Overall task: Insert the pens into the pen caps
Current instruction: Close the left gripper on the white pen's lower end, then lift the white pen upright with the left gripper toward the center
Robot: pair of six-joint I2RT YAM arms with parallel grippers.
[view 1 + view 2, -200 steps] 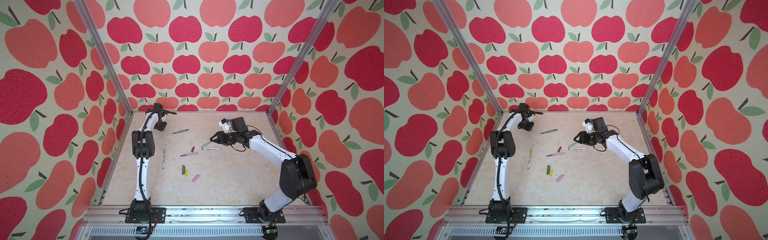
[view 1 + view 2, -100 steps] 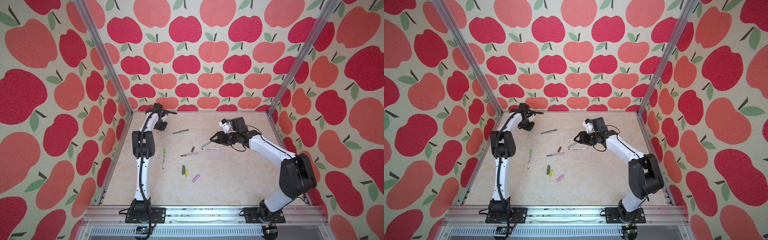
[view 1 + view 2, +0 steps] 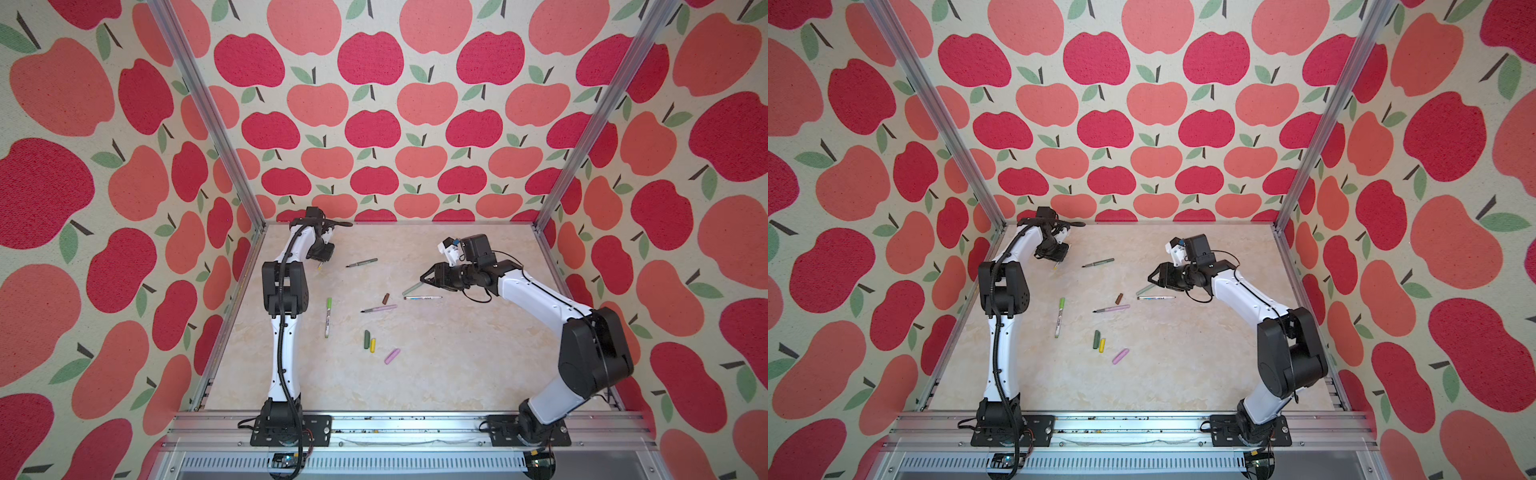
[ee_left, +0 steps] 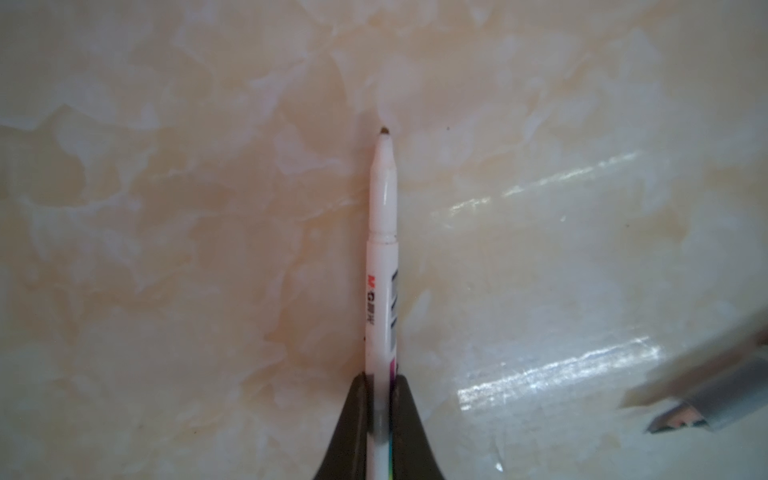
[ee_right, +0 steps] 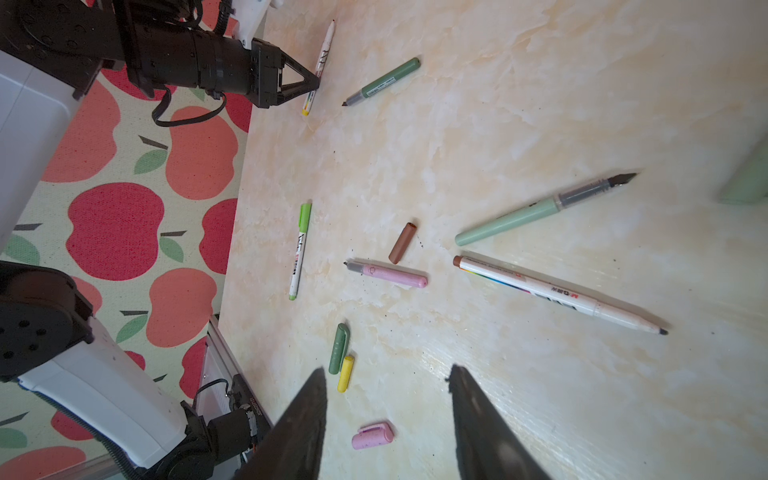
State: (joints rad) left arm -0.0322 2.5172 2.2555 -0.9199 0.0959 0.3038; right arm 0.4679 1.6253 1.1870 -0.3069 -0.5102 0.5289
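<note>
1. I am holding a white pen (image 4: 381, 291) in my left gripper (image 4: 381, 384). The jaws are squeezing tight on its back part, so the dark tip is sticking out in front, ready to go into a cap.
2. This pen is sitting by the far left corner of the table (image 3: 457, 374). I cannot tell if it is lifting off.
3. Its back end is showing yellow, so I am guessing it goes with the yellow cap (image 5: 345, 373). That cap is lying well apart from it, just beside the dark green cap (image 5: 338, 348).
4. My right gripper (image 5: 387, 370) is hanging about half open and holding nothing. It is waiting above the sage pen (image 5: 532, 214) and a second white pen (image 5: 557, 293).
5. The pink pen (image 5: 390, 274), brown cap (image 5: 402, 242) and pink cap (image 5: 372, 435) are lying loose.
6. On my pen I am reading a red "M" and a dark "G". The rest is too small.
</note>
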